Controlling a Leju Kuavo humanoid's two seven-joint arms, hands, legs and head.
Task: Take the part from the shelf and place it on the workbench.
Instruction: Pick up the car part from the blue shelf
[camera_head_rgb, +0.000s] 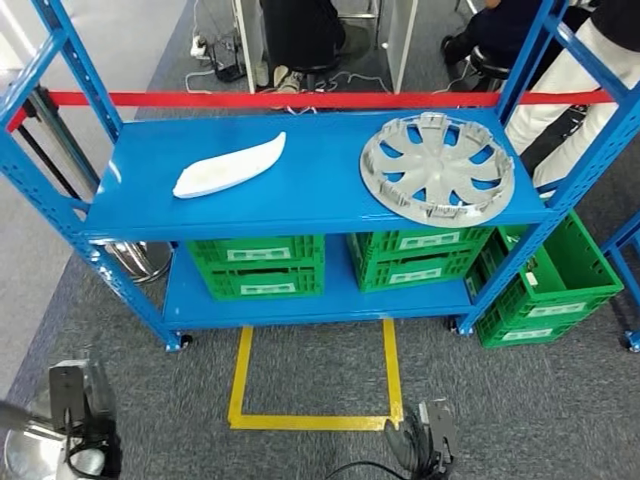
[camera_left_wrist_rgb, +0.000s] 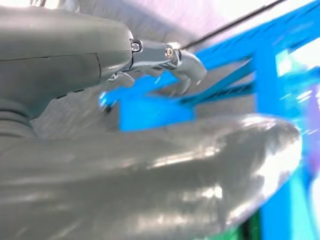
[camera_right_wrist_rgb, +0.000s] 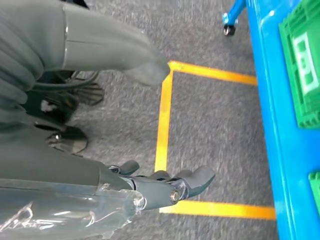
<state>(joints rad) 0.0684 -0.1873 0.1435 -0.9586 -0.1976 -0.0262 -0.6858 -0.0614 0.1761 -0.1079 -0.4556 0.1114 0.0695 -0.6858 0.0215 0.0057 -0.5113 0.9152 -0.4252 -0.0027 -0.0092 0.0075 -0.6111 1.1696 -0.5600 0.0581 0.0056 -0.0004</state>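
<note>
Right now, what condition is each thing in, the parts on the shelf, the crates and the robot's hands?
White curved part: lying flat on the top shelf, untouched.
Wheel cover: lying flat on the top shelf, untouched.
Green crates: stacked on the lower shelf.
Green crates on the floor: upright beside the shelf leg.
Left hand: empty.
Right hand: empty, fingers apart, above the floor.

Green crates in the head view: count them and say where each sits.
6. Two green crates sit at the left of the blue shelf's lower level, two at its right, two on the floor beyond the right post. More may be hidden behind.
</note>
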